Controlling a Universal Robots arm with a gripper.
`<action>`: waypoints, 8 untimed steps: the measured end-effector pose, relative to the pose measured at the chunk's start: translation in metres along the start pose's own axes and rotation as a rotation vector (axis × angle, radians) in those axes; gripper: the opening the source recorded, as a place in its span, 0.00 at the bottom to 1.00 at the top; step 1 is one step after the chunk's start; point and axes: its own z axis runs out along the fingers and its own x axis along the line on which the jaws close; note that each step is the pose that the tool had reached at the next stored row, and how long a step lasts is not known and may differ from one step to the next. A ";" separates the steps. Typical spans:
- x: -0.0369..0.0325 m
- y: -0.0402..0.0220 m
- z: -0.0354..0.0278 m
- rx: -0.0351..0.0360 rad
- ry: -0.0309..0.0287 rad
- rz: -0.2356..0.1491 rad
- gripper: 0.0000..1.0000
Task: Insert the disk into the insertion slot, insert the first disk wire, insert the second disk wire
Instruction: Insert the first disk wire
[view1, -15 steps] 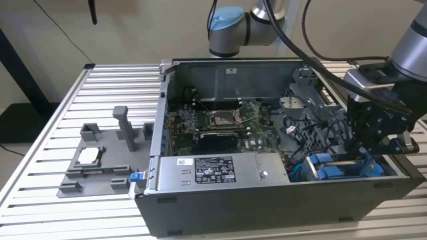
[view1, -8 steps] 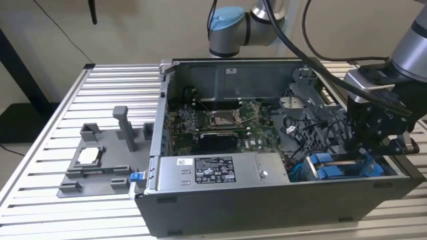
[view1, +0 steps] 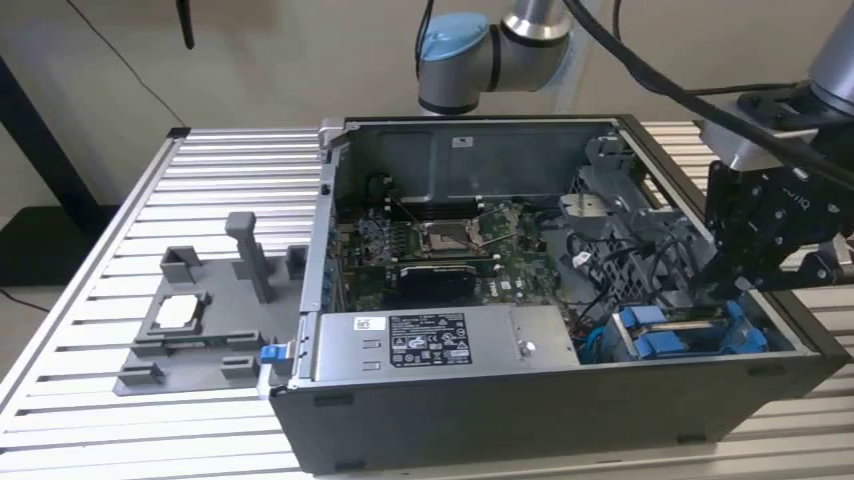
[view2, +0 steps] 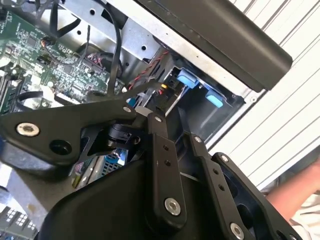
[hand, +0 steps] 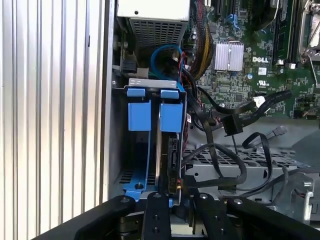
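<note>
Blue-bracketed, the disk (hand: 171, 155) is already seated in the insertion slot (view1: 627, 345), at four o'clock in the exterior view. The gripper (hand: 177, 196) is held beside it, jaws part open and empty. One wire is judged plugged already.

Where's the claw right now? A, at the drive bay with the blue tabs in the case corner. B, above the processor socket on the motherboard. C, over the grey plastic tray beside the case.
A: in the exterior view the claw reaches down into the case at the insertion slot, well away from the grey tray on the exterior view's left.
</note>
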 end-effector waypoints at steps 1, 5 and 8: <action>-0.0002 0.0002 -0.0038 0.0001 -0.0006 0.000 0.27; -0.0008 0.0017 -0.0161 0.0010 -0.0013 0.000 0.27; -0.0008 0.0017 -0.0161 0.0011 -0.0016 0.000 0.27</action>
